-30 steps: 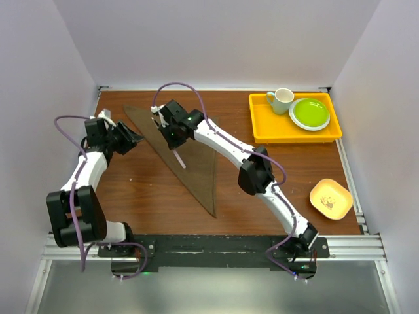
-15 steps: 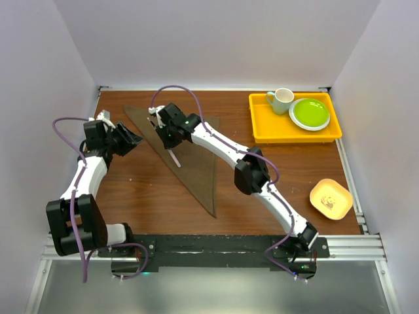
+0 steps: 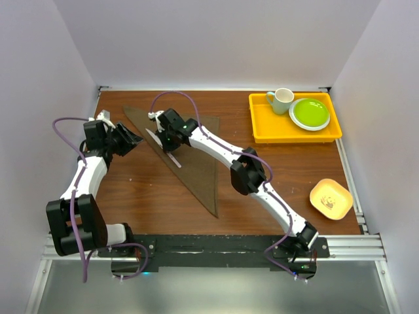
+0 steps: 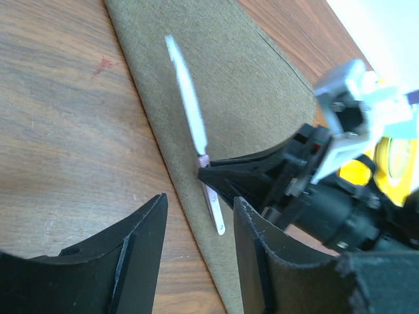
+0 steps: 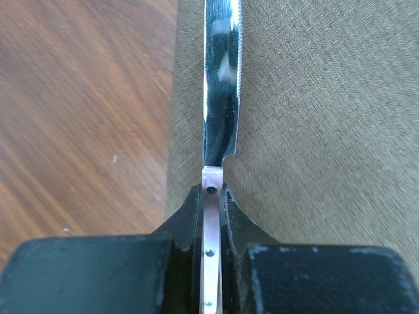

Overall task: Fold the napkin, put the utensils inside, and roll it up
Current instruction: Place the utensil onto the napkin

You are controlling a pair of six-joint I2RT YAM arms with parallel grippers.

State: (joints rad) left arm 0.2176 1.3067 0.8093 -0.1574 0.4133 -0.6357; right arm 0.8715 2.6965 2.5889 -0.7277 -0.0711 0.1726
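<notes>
Top: I saw the napkin (image 3: pixel 193 167) folded into a triangle left of centre. The right gripper (image 3: pixel 166 148) clamped the knife (image 3: pixel 153 137) over the cloth's left edge, blade toward 10 o'clock. The left gripper (image 3: pixel 136 139) sat at its 9 o'clock, off the cloth. Left wrist: left jaws partly spread, holding nothing. Right wrist: fingers (image 5: pixel 186 216) pinched the handle just behind the blade.

The right arm (image 3: pixel 249 171) extends diagonally from the near edge of the table (image 3: pixel 131 193) toward its far left corner. The right gripper (image 5: pixel 211 196) is clamped on the knife (image 5: pixel 221 78) at its handle. The left arm (image 3: pixel 88 173) bends along the left edge. The left gripper (image 3: pixel 133 139) points right, jaws parted and holding nothing.
</notes>
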